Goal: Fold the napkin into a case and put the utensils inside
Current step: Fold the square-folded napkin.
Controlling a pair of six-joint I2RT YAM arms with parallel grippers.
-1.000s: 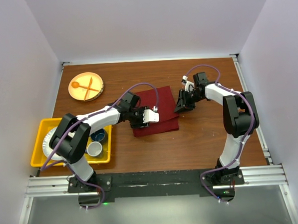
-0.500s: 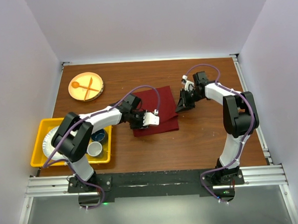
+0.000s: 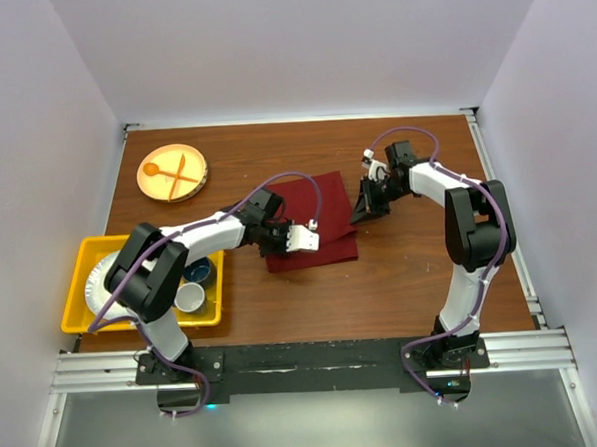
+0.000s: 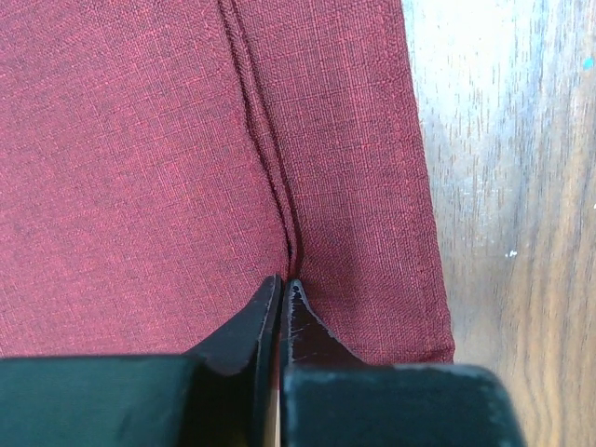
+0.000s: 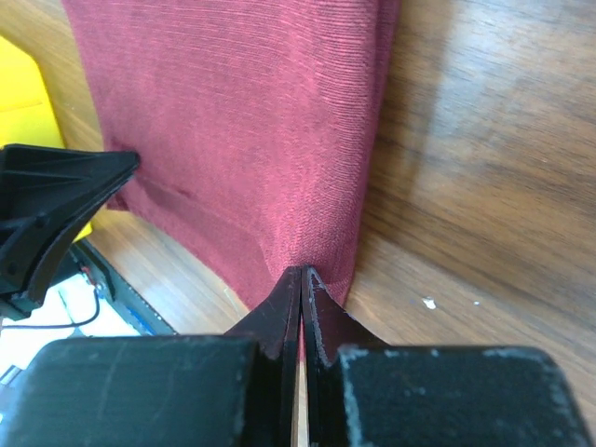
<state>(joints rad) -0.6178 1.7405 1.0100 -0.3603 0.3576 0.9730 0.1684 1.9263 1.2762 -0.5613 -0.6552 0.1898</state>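
The maroon napkin (image 3: 318,217) lies spread on the wooden table, slightly turned. My left gripper (image 3: 283,243) is down on its near left part and shut on a pinched ridge of cloth. In the left wrist view the left gripper (image 4: 281,279) meets a crease running up the napkin (image 4: 140,168), close to a hemmed edge. My right gripper (image 3: 358,218) is shut on the napkin's right edge. In the right wrist view the right gripper (image 5: 303,272) holds the napkin (image 5: 242,121) lifted at the pinch. The utensils are on the plate at the back left.
An orange plate (image 3: 162,189) with an orange spoon and fork sits at the back left. A yellow tray (image 3: 76,285) at the left holds a white plate and cups. White walls close in the table on three sides.
Both grippers have closed on the napkin: the left on a ridge of cloth, the right on the right edge. Neither arm has moved much.
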